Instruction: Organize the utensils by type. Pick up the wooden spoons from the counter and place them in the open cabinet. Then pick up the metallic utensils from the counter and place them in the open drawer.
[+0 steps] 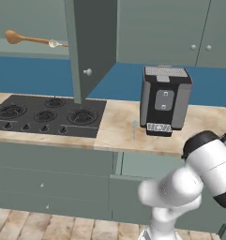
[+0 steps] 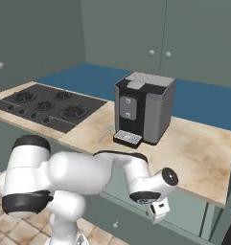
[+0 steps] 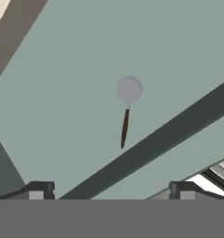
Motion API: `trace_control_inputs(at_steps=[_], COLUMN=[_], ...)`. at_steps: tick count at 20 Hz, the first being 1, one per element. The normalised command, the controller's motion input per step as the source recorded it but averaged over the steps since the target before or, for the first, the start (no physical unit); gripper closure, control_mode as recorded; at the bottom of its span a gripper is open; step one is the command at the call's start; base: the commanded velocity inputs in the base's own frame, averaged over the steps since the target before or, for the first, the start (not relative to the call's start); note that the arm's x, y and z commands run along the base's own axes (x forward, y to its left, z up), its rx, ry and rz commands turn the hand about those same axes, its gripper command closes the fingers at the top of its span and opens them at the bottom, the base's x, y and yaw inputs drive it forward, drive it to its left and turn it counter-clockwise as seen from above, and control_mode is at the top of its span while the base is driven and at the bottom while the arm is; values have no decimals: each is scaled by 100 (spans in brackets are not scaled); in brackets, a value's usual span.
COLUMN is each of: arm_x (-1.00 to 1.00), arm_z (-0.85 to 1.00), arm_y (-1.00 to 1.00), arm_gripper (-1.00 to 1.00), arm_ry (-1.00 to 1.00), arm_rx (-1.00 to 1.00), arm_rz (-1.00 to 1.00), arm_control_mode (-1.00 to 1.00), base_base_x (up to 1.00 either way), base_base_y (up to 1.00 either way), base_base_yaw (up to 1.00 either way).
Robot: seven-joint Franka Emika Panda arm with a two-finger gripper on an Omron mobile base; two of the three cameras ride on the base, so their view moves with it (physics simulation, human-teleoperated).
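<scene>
The hand point(image 3: 111, 188) hangs low in front of the base cabinets, its 2 dark fingertips point(image 3: 37, 189) set wide apart with nothing between them, so it is open and empty. Directly beneath it, in the hand view, the round-headed metal utensil point(image 3: 126, 110) lies flat on the grey-green floor of the open drawer point(image 3: 76, 83), grey disc at one end and slim dark handle trailing from it.

On the counter point(image 1: 119, 126), the pale blue-grey spoon point(image 1: 134, 130) lies just beside the front of the black and grey coffee machine point(image 1: 164, 99), between it and the stovetop point(image 1: 46, 115). Up in the open cabinet point(image 1: 92, 42), the large wooden spoon point(image 1: 25, 38) rests on the shelf, with the small pale-bowled spoon point(image 1: 54, 43) at the end of its handle.

By that layout, the blue-grey spoon looks like the 1 item left to move. It should be light, stiff and rather slick, and it lies thin against the stone, leaving little height to catch. The narrow stem near its middle seems the best place to close on, with the fingers set across it. A pinch at either end would risk it tipping or skidding out.
</scene>
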Motion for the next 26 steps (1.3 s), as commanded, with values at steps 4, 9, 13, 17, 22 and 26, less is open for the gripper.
trace_control_inputs(at_steps=[4,9,13,17,22,26], arm_x=[-11,23,53,65,82,85], arm_z=[91,91,65,29,22,27], arm_y=[47,67,77,59,49,25], arm_gripper=[-100,-100,-100,-100,-100,-100], arm_ry=[0,0,0,0,-1,0], arm_rx=[-1,-6,-14,-14,-12,-4], arm_rz=[16,15,13,11,9,9], arm_control_mode=[-100,-100,-100,-100,-100,-100], base_base_x=[0,0,0,0,0,0], base_base_y=[0,0,0,0,0,0], base_base_yaw=[0,0,0,0,0,0])
